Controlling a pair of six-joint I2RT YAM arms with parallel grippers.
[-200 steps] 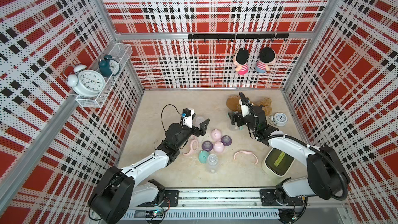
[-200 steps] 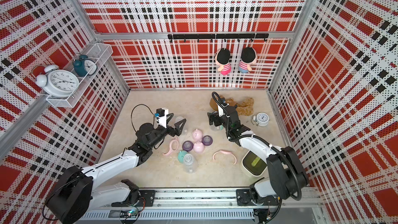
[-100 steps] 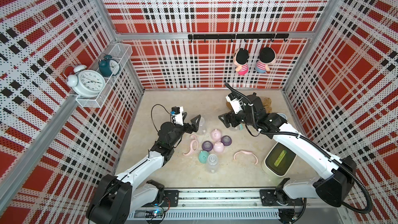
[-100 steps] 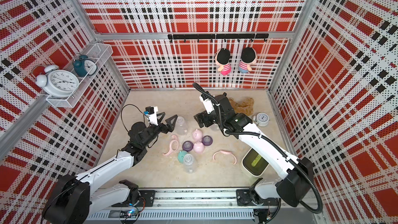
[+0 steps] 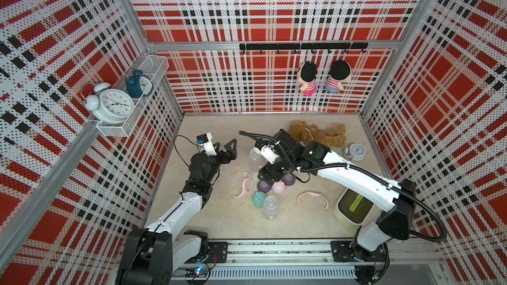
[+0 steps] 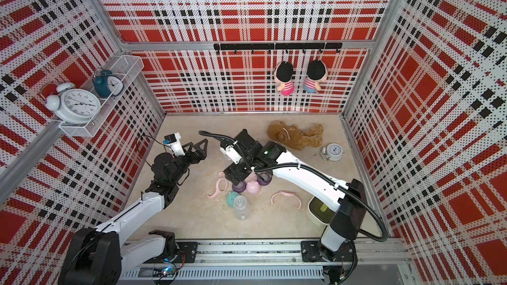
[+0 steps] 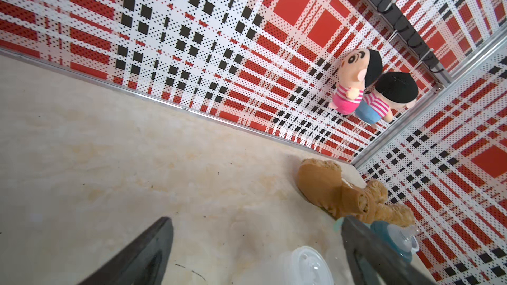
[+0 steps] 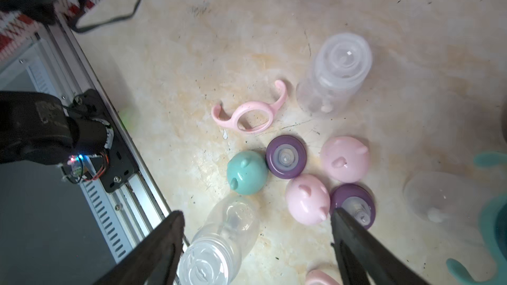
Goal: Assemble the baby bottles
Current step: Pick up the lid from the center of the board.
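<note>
The baby bottles lie in pieces mid-table. One clear bottle (image 5: 253, 157) stands upright, and so does another (image 5: 270, 207). Around them are a teal cap (image 8: 247, 172), two pink caps (image 8: 307, 198), two purple collars (image 8: 286, 157) and pink handle rings (image 5: 245, 185) (image 5: 312, 198). My right gripper (image 5: 265, 179) hovers open over this pile. In the right wrist view its jaws frame an upright bottle (image 8: 225, 234) without touching it. My left gripper (image 5: 227, 148) is open and empty, left of the upright bottles (image 7: 307, 267). A teal collar (image 7: 395, 237) shows behind one finger.
A brown teddy (image 5: 318, 134) and a small alarm clock (image 5: 356, 151) lie at the back right. A white box with a green lid (image 5: 354, 206) stands at the front right under my right arm. Two dolls (image 5: 308, 78) hang on the back wall.
My right arm has swung from beside the teddy forward and left over the pile of parts. My left gripper has drawn back a little to the left, away from the upright bottles.
</note>
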